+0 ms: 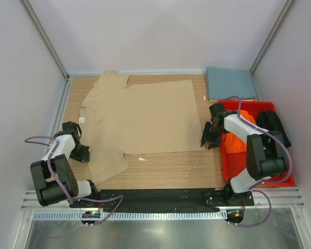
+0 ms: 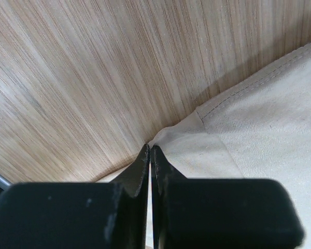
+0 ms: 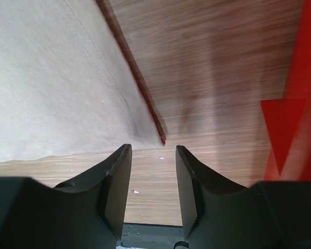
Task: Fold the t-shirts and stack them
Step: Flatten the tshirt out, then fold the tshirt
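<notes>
Tan t-shirt (image 1: 145, 116): pinching sleeve edge with left tool (image 2: 150, 149) pressed together, holding right tool (image 3: 153, 155) spread short of hem corner; risking one-sided lift, bunching.

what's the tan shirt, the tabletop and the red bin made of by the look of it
The tan t-shirt looks like soft cloth, likely a cotton knit, matte: stitched hem, limp folds. The table is wood or a wood-look laminate, cannot tell which; smooth, with fine straight grain lines. The red bin is probably moulded plastic, smooth and slightly glossy, with a rigid, even rim.
</notes>
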